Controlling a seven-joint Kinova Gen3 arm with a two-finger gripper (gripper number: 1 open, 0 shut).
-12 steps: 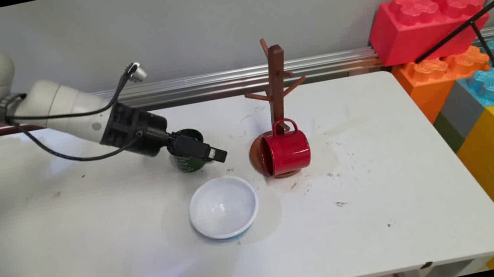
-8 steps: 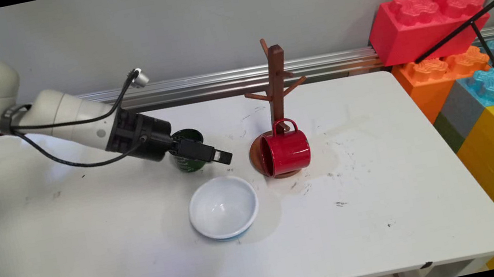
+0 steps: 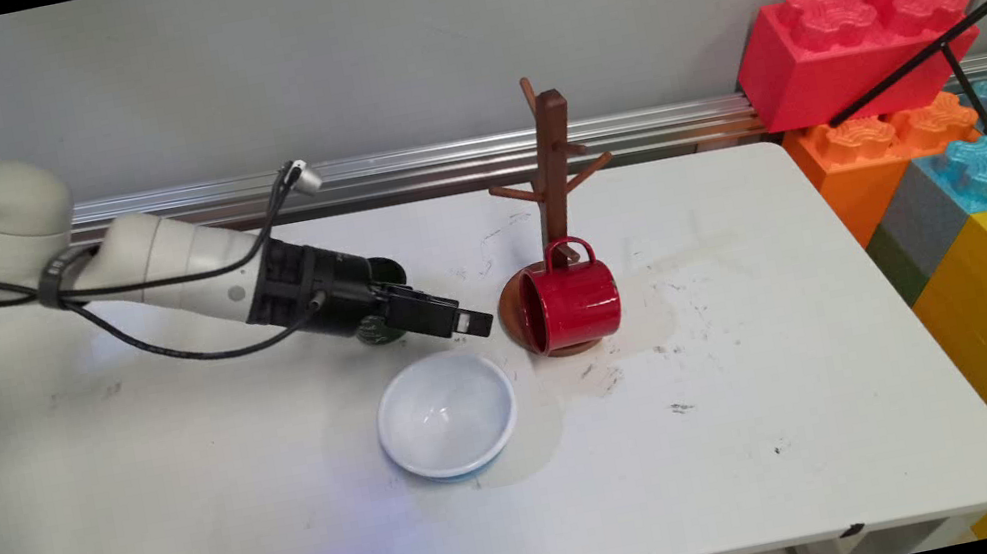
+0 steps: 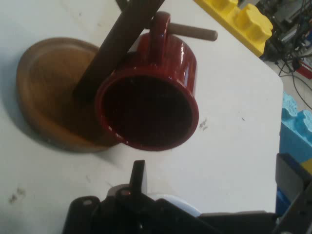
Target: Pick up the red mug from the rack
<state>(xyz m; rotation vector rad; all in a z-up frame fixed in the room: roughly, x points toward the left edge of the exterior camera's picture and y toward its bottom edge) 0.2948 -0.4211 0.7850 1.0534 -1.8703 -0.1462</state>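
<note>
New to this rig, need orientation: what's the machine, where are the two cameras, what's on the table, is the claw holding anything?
It is a white robot arm with a black two-finger claw. One camera looks down across the white table; the other rides on the hand, looking along the claw. On the table: a red mug hanging by its handle from a peg of the wooden mug tree, a white bowl, and a green cup partly behind the arm. The claw is open, holding nothing, facing the mug's mouth.

A white bowl is sitting on the white table. A green cup is standing behind it. Big toy blocks are sitting stacked at the table's right.
</note>
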